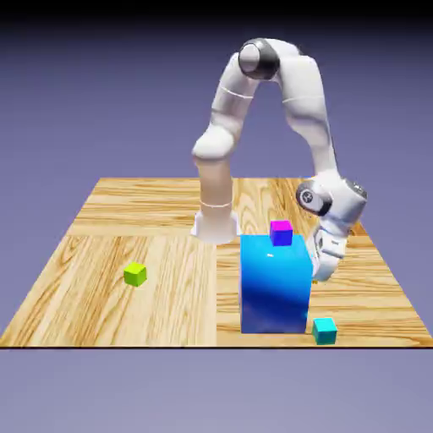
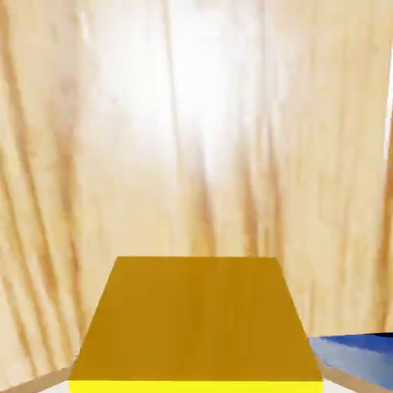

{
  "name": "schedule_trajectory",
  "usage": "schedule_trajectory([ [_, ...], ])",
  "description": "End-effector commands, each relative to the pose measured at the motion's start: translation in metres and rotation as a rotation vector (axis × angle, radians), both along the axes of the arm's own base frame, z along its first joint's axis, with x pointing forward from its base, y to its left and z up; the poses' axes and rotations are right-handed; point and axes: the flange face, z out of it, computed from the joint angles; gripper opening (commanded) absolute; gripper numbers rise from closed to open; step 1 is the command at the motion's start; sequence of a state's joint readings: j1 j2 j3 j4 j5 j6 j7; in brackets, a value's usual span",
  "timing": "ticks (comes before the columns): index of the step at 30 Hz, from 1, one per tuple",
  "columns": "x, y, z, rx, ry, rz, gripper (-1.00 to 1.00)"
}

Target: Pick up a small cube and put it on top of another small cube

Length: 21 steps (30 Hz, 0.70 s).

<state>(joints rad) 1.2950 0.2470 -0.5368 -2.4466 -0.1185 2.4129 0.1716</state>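
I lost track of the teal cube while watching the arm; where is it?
In the exterior view, the teal cube sits on the table's near edge, just right of the big blue block's base.

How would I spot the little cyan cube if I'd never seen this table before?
Find the tall blue block near the front edge of the wooden table. The cyan cube sits just beside its base, toward the exterior view's right. Unlike the magenta-and-violet cube up by the block's top, it's low down, and it's blue-green rather than lime.
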Motion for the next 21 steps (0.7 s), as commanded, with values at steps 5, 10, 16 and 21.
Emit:
schedule_trajectory([
  [5, 0.060, 0.013, 0.053, 0.172, -0.092, -0.200, -1.00],
  [10, 0.119, 0.010, 0.118, 0.346, -0.186, -0.400, -1.00],
  [16, 0.184, -0.041, 0.187, 0.479, -0.295, -0.623, -1.00],
  [21, 0.190, -0.246, 0.135, 0.212, -0.289, -0.758, -1.00],
])
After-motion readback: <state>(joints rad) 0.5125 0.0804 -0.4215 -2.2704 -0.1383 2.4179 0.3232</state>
